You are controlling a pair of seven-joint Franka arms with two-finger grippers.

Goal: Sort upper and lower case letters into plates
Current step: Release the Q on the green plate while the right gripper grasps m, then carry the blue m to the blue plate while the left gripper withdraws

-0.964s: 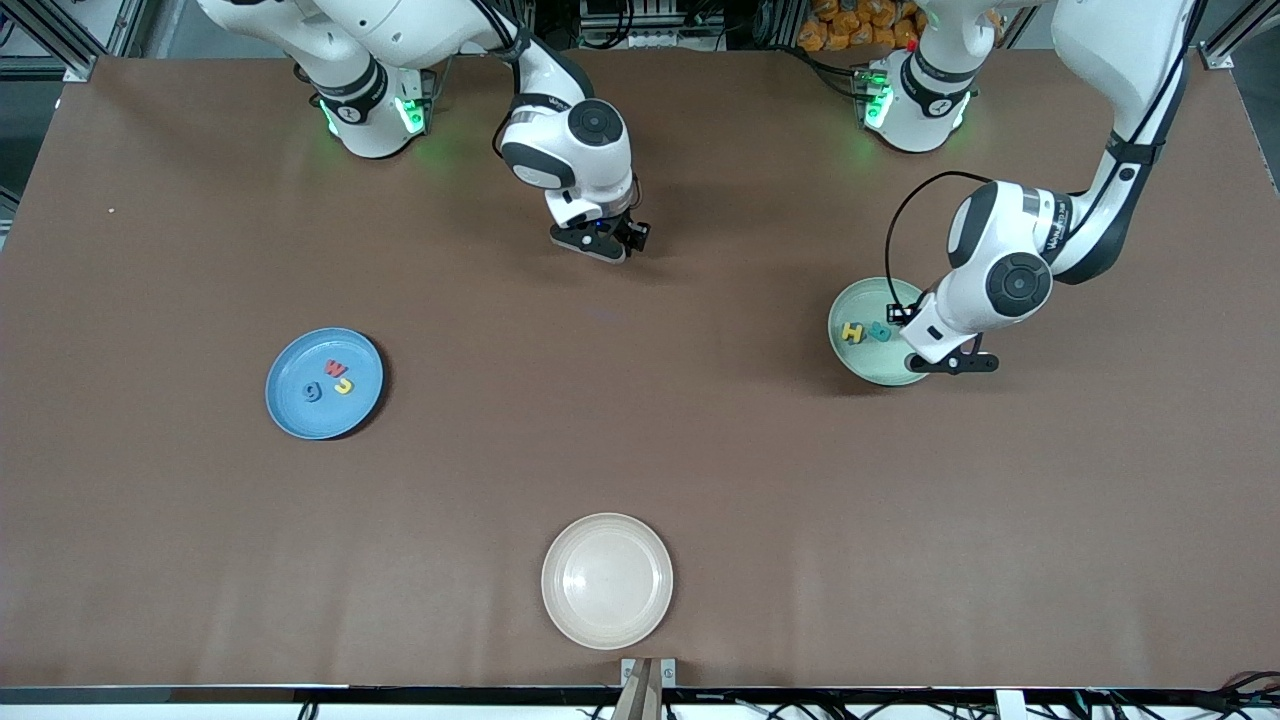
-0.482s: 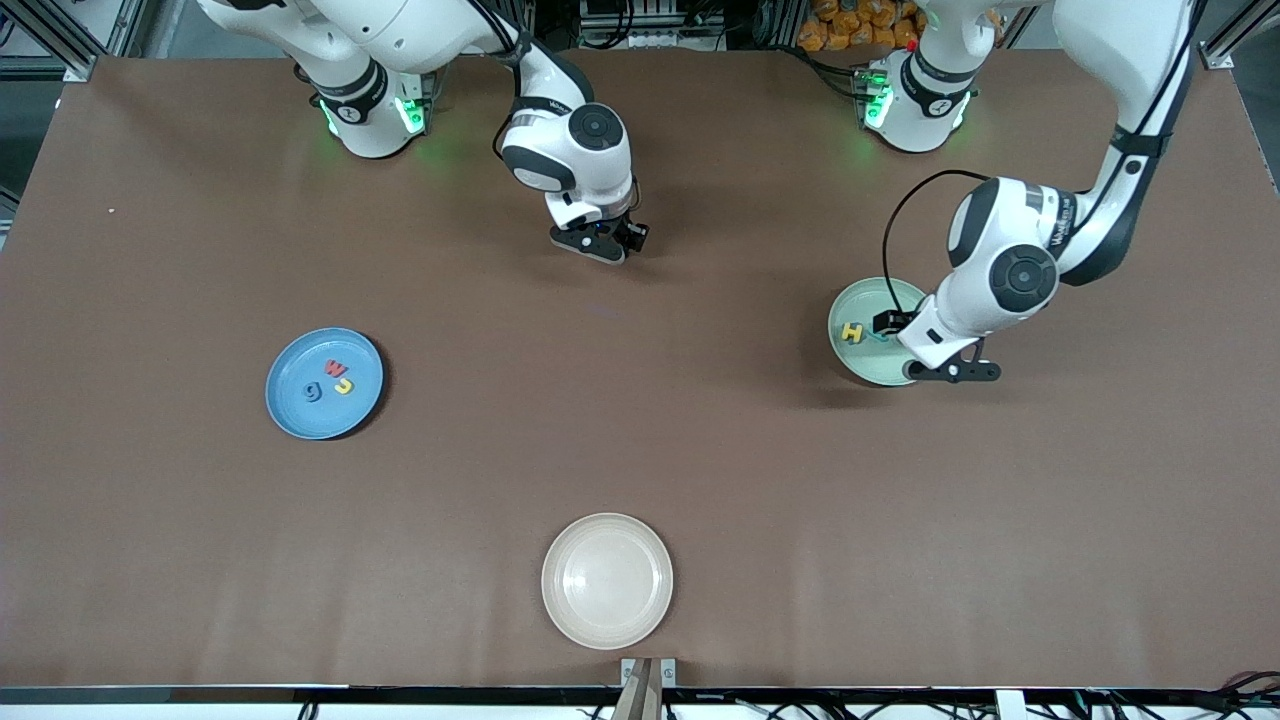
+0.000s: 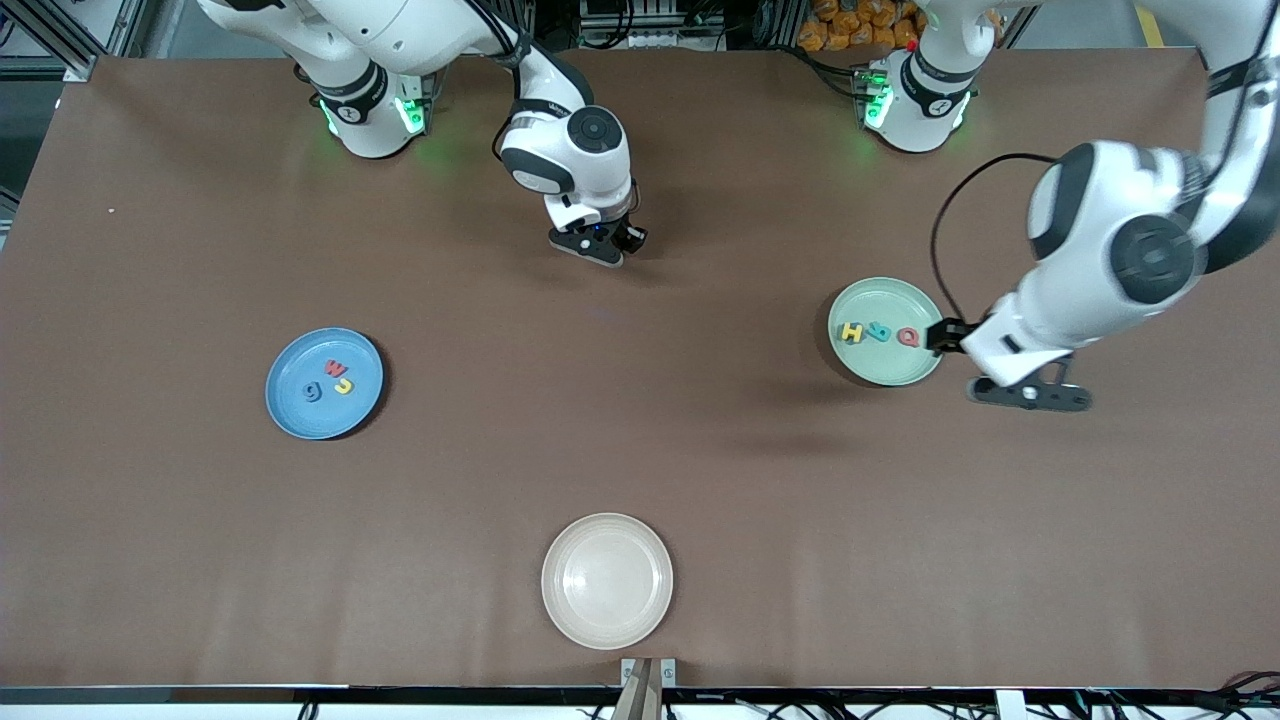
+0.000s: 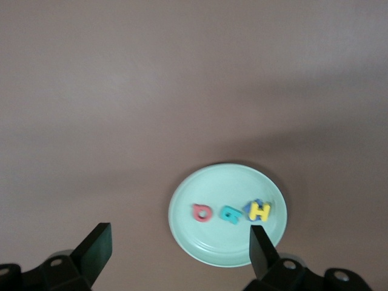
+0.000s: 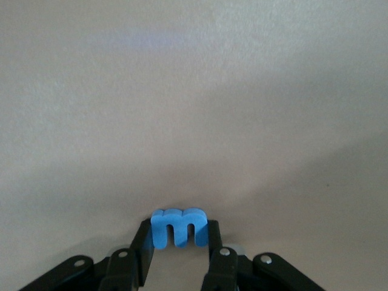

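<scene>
Blue m (image 5: pixel 179 227) pinched in right end effector (image 5: pixel 179 251), left end effector (image 4: pixel 176 248) wide, cream plate (image 3: pixel 607 580) nearest camera

Mint plate (image 3: pixel 886 366): H, Q readable. Blue plate (image 3: pixel 290 415): W, g, J. Right fingers (image 5: pixel 143 242): m.

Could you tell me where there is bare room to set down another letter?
The cream plate holds nothing. The brown table between the blue plate and the mint plate is bare. The mint plate is crowded: letters line its middle.
</scene>
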